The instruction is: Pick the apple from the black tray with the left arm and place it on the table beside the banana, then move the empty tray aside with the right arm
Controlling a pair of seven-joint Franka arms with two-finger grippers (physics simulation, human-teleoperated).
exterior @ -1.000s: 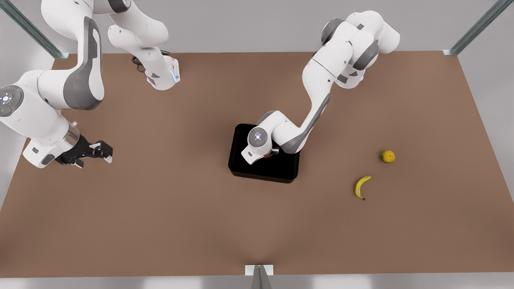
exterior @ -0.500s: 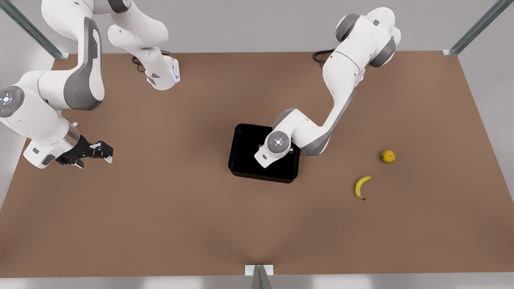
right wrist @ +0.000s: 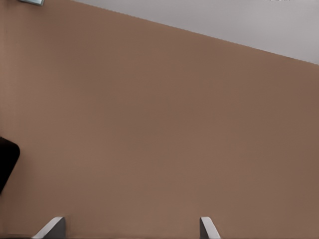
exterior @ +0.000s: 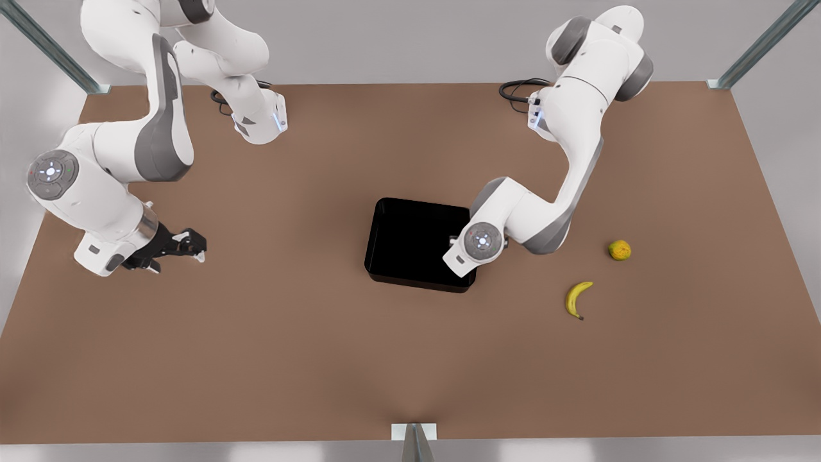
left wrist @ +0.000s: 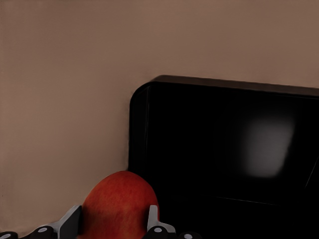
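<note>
In the left wrist view the apple (left wrist: pixel 119 204) sits closest: a round red fruit with a smooth skin shading to orange on its lit side. The left gripper (left wrist: pixel 115 225) pinches it, one pale fingertip (left wrist: pixel 73 221) pressed against each flank. Just past the apple lies the black tray (left wrist: pixel 224 149), glossy, with a rounded corner and low walls, a soft pale reflection on its floor. The apple is held above the table (left wrist: pixel 65 99) at that tray corner; how high cannot be told.

In the front view, going from the table's near edge back, the banana (exterior: pixel 576 298) lies nearest, curved and yellow with a dark tip, towards the table's edge on the front view's right. A little farther back and nearer that same edge rests a small yellow-green round fruit (exterior: pixel 619 249). The tray (exterior: pixel 410 240) sits around the middle of the table (exterior: pixel 321 359), its floor bare where visible. The left arm's wrist hangs over the tray's corner on the banana's side, hiding the apple.

The right gripper (exterior: pixel 189 246) hovers low, well apart from the tray, near the table's edge on the front view's left, already moving towards the tray. In the right wrist view its fingertips (right wrist: pixel 52 227) stand spread wide with only bare table (right wrist: pixel 159 129) between them and a dark sliver of the tray (right wrist: pixel 7 162) at the side.
</note>
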